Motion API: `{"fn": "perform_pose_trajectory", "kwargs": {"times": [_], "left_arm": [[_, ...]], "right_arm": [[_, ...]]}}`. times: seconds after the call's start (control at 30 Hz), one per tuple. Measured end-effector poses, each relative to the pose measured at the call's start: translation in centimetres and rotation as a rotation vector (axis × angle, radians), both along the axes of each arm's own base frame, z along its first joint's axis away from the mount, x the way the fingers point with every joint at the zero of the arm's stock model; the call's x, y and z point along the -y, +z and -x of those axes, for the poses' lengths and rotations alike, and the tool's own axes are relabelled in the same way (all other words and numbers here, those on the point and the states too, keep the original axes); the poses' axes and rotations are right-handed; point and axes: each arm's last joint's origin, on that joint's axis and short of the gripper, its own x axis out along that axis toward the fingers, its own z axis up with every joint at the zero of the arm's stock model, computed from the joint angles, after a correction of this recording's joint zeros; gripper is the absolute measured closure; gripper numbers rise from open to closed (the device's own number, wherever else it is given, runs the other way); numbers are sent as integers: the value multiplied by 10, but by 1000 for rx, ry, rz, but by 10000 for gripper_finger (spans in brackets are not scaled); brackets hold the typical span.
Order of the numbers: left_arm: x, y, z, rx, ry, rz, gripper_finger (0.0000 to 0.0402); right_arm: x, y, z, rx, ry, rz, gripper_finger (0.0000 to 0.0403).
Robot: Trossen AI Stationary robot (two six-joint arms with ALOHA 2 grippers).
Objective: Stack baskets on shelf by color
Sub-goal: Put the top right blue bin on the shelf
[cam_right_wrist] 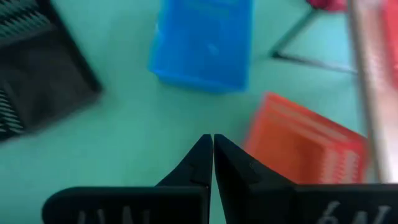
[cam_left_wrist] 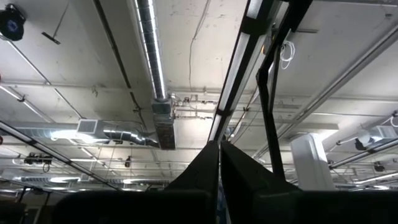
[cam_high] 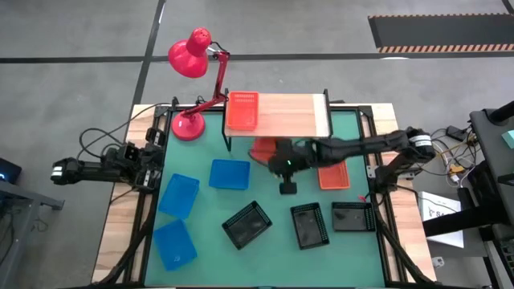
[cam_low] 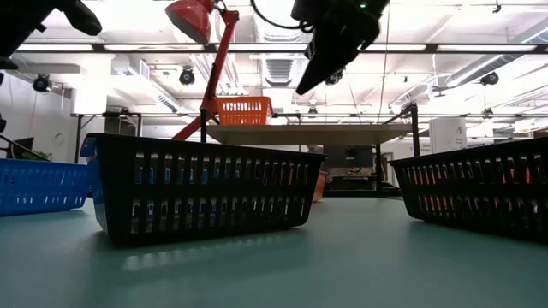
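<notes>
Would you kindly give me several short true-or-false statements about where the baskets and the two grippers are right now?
1. One orange-red mesh plastic basket sits on the light-wood shelf. True.
2. All three blue mesh plastic baskets are stacked on the shelf. False: they lie apart on the green table, such as this one.
3. The right gripper is shut and holds nothing. True.
4. The left gripper is closed on a black basket. False: it is shut and empty at the table's left edge.
</notes>
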Motion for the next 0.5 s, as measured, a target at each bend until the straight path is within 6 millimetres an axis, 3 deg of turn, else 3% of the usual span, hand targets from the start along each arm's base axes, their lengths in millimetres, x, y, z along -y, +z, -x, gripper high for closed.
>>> {"fn": "perform_pose_trajectory", "kwargs": {"times": [0.27,0.5], "left_arm": [[0,-3,-8,-58,-4,1,402],[0,-2,-18,-110,-41,34,402]], "right_arm": [[-33,-35,17,242,8,16,394],[-51,-63,30,341,59,2,394]]}}
